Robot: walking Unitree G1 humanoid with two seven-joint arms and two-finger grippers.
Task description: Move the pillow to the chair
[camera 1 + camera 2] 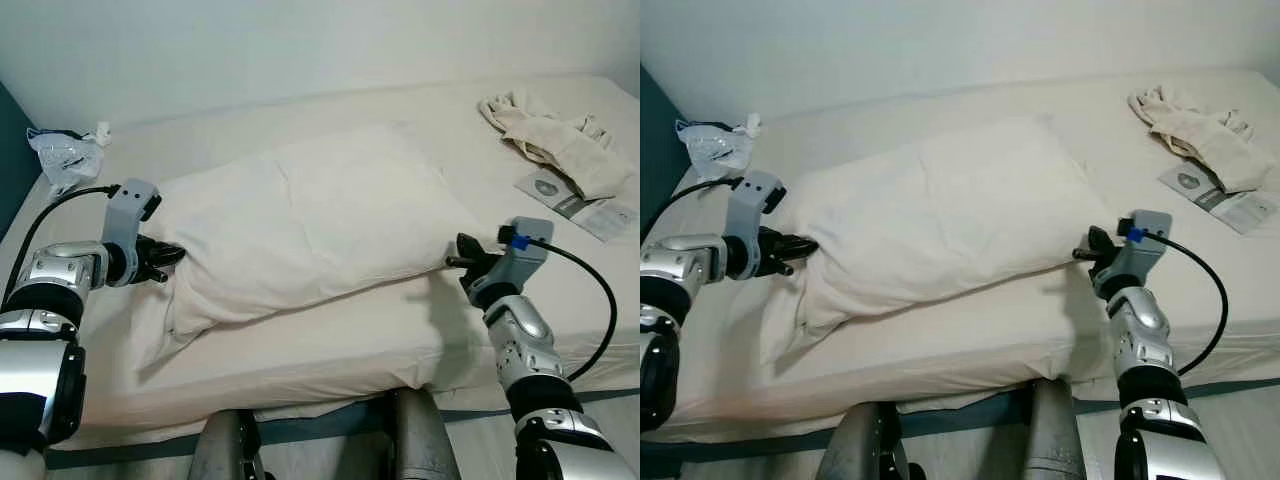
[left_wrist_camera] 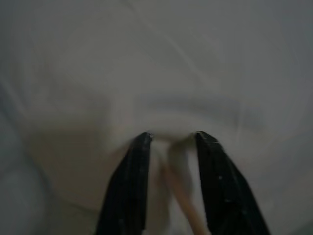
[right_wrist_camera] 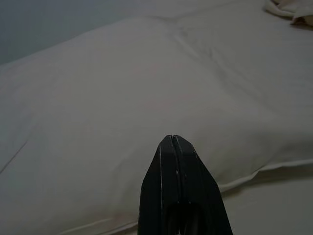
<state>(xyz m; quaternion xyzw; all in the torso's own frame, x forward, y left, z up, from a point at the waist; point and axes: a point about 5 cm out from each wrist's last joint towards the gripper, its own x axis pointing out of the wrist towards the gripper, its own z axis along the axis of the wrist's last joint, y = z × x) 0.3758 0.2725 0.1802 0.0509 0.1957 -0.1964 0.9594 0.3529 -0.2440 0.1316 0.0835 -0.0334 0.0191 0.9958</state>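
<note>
White pillow (image 1: pixel 310 225) lies on the bed (image 1: pixel 330 345), not lifted. Left hand (image 1: pixel 165 258) parted around its left end; right hand (image 1: pixel 462 262) pressed together at its right corner. Carry to chair outstanding.

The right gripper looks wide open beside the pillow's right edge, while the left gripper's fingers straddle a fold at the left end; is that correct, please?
Not quite. The right gripper is shut, its two black fingers pressed together just short of the pillow, as the right wrist view shows. The rest stands: it sits at the pillow's right edge, and the left gripper has its fingers apart around a fold at the left end.
</note>
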